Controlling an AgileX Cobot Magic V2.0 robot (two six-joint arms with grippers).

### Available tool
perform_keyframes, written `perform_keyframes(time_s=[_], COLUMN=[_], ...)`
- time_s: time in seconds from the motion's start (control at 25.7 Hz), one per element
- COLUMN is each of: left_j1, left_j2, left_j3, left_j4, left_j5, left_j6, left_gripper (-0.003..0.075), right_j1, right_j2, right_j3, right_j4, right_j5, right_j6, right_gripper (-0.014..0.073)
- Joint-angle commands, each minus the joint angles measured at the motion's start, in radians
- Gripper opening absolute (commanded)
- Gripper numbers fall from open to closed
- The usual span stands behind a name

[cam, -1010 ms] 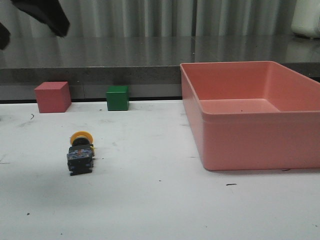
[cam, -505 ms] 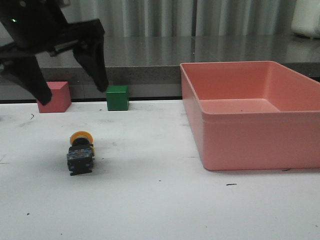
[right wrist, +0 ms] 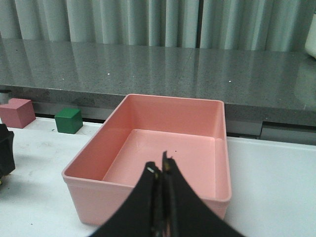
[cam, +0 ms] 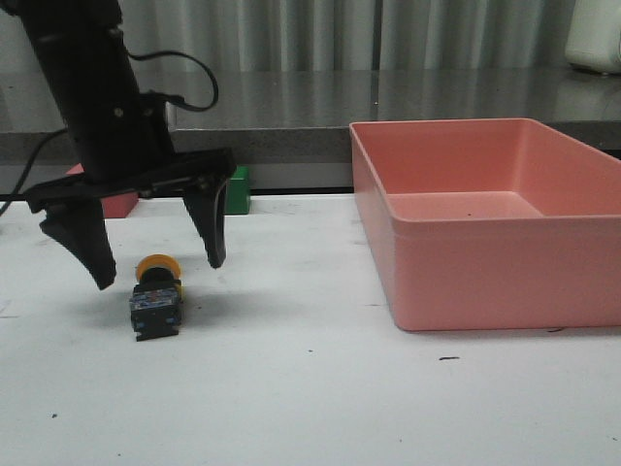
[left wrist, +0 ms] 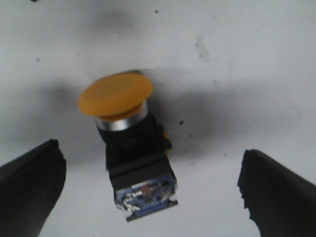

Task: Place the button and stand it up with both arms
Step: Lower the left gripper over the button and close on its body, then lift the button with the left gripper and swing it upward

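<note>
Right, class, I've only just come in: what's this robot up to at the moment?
The left arm's tool hangs open over the button, one finger on either side, not touching it. The button lies on its side on the white table, not yet stood up. The right tool is shut and empty, in front of the empty pink bin.

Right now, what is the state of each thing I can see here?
button: lying on its side, not gripped
left tool: open, straddling the button
right tool: shut, empty
pink bin: upright, empty
red cube: partly hidden
green cube: partly hidden
</note>
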Motion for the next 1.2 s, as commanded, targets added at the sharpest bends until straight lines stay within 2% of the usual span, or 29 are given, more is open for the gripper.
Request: perform_keyframes(time_s=[0.0,0.39,0.51,0.62,0.97,1.17], left_j1=[-0.008,-0.008,-0.008,-0.008,-0.008,-0.008], left_j2=[-0.004,0.054,0.054,0.054,0.054,0.054], left_j3=[-0.061,-0.130,-0.137,-0.139,-0.139,-0.139], left_j4=[0.003,0.003,0.003,0.003,0.006,0.010], left_j5=[0.024,0.035,0.036,0.044,0.050,0.056], left_j6=[-0.033,-0.033,-0.033,-0.033,-0.025,-0.022], left_gripper=[0.0671,0.0671,0.0640,0.0569,0.0254,0.0120], right_j1=[-0.005,-0.005,-0.005,-0.005,-0.005,-0.005], right_j2=[0.010,0.010,0.010,0.010,0.010,0.010], right_j3=[-0.023,-0.023,-0.023,-0.023,-0.023,-0.023], right_j4=[-0.001,-0.001,-0.001,-0.001,-0.001,-0.001], right_j5=[-0.085,-0.085,-0.085,-0.085,-0.085,-0.085], right_j6=[-0.012,-0.012,-0.012,-0.012,-0.012,-0.012], right_gripper=[-0.0060,-0.0060,-0.0060,-0.0060,-0.0060,-0.0060])
